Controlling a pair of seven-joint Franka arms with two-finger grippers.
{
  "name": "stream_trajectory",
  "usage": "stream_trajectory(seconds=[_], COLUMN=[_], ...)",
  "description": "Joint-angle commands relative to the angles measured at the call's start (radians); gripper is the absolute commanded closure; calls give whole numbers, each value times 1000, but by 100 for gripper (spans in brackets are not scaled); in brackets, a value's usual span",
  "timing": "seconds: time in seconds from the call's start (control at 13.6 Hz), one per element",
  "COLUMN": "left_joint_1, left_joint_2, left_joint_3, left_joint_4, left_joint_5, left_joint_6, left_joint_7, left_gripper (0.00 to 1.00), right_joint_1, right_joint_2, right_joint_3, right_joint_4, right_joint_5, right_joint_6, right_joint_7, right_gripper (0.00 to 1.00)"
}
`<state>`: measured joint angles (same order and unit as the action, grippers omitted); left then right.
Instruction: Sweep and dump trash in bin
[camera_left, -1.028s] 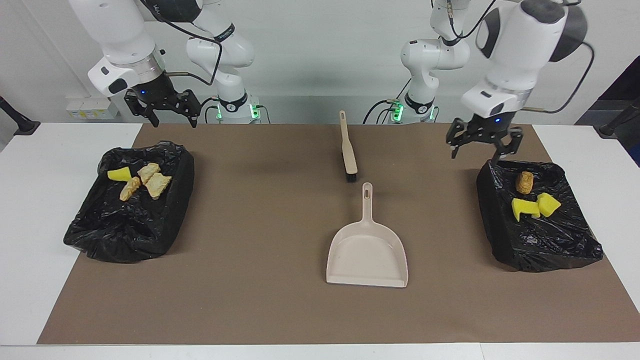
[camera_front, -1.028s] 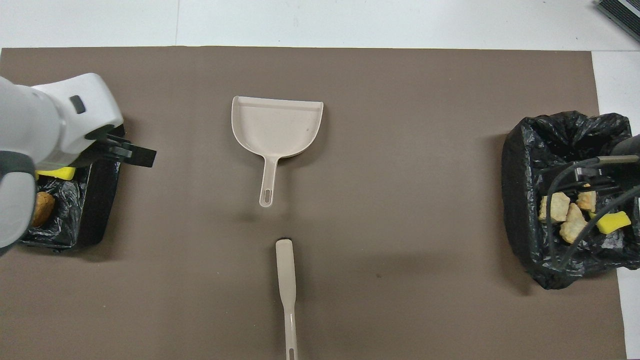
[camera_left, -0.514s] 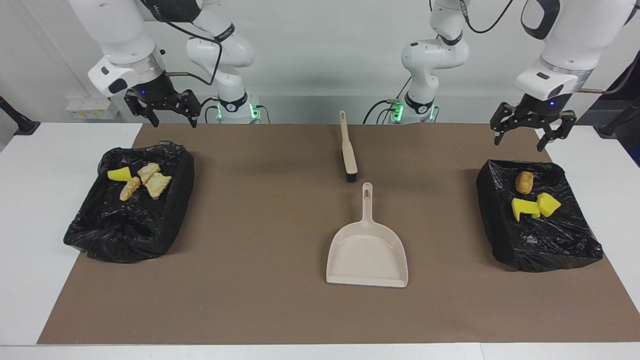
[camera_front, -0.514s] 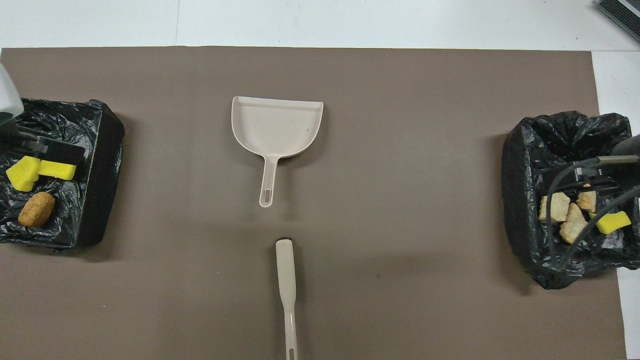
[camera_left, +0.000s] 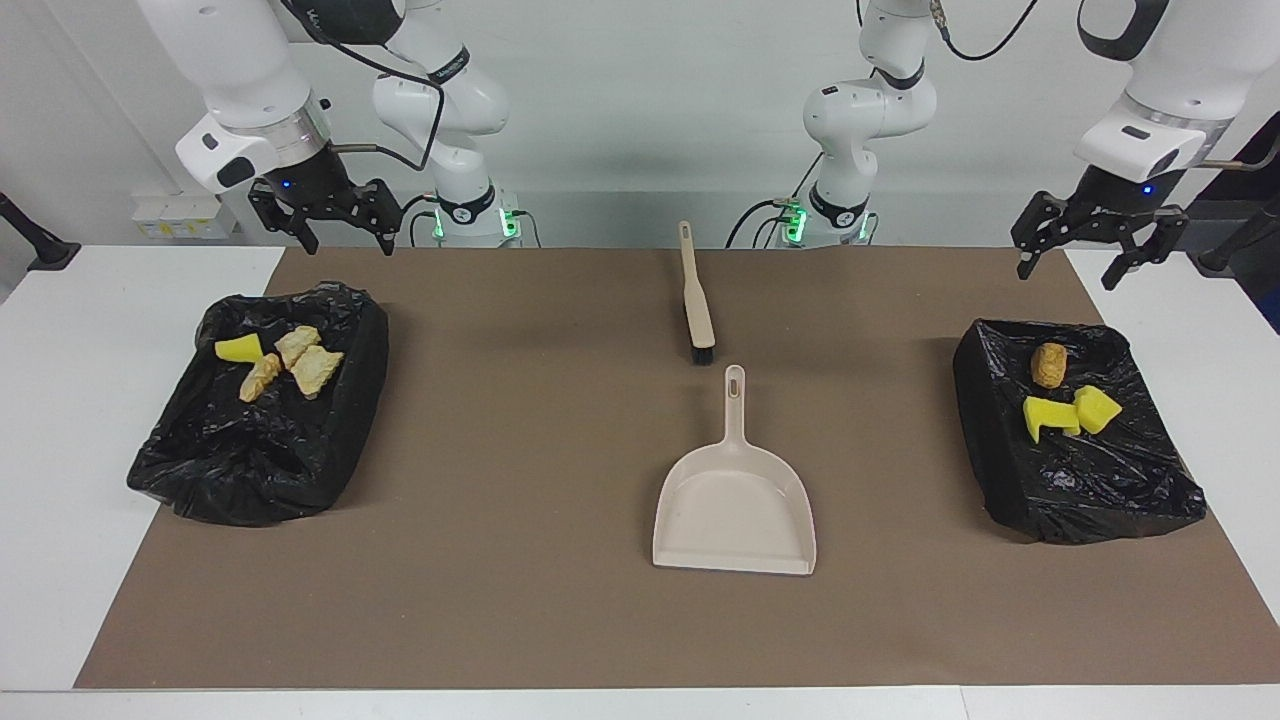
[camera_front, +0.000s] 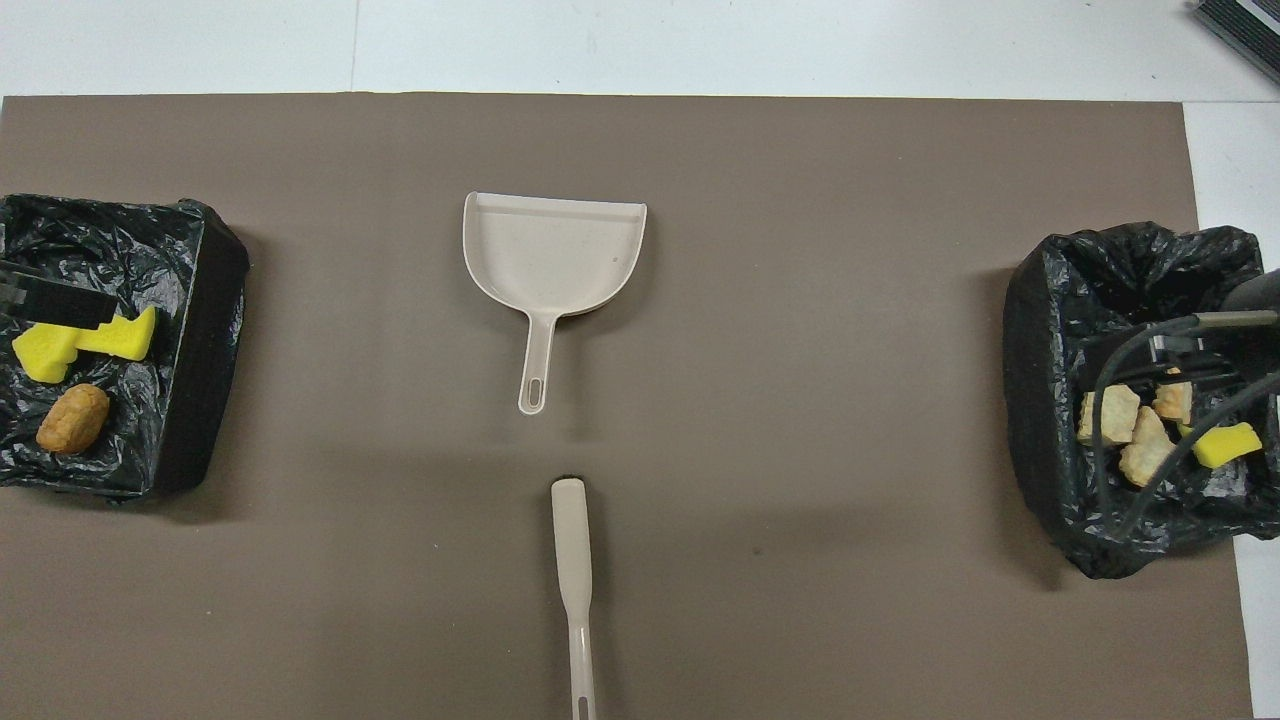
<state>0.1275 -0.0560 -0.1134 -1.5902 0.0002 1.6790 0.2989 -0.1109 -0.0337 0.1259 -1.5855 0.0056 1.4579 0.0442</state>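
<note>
Trash (camera_left: 1062, 400) in both bins, left claw (camera_left: 1098, 248) spread, empty, right claw (camera_left: 340, 222) likewise

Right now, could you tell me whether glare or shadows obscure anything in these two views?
Facing view: even light, the dustpan and brush sharp, small highlights on the black bin liners. Overhead view: soft shadows beside the bins, cables blocking part of the trash.
</note>
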Motion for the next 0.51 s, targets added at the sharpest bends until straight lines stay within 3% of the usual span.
stream_trajectory(seconds=[0.0, 0.22, 0.44], left_joint_1=[11, -2, -3], left_joint_2=[-13, 22, 12], left_joint_3=[-3, -11, -15], left_joint_4=[18, 128, 119], left_joint_5=[-25, -23, -23], left_joint_6=[-82, -122, -113], left_joint_7=[8, 16, 17], left_gripper=[0, 0, 0], right_joint_1=[-13, -12, -13], right_joint_2=[-17, -17, -17], right_joint_3=[4, 4, 4], right_joint_4=[-22, -22, -22], right_joint_5=[19, 19, 19], right_joint_6=[13, 13, 13], right_joint_7=[-21, -21, -21], right_gripper=[0, 0, 0])
